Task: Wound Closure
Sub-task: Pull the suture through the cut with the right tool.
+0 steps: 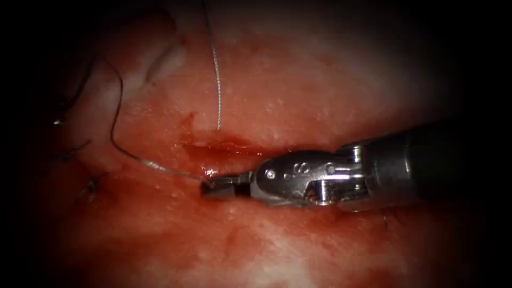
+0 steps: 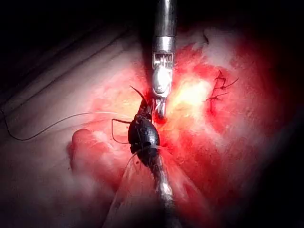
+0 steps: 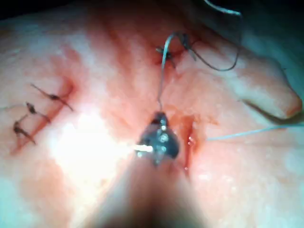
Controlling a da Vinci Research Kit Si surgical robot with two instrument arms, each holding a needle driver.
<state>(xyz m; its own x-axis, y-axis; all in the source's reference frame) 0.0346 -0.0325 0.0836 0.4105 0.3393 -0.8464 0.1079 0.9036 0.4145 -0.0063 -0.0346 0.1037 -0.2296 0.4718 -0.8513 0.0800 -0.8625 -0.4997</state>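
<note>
Right pincer enters from 3 o'clock, jaws closed on the thread just below the cut in the tissue. Thread runs off toward 10 o'clock; a second strand rises toward 12. Tied stitches lie along the wound. Needle not made out. Left pincer: cannot tell.

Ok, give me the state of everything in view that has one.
Right tool: shut on the thread, beside the cut.
Left tool: away from the cut; its hold cannot be told.
Thread: slack, looping left of the cut.
Cut: open, wet with red fluid.
Stitches: in place, short ends sticking out.
</note>
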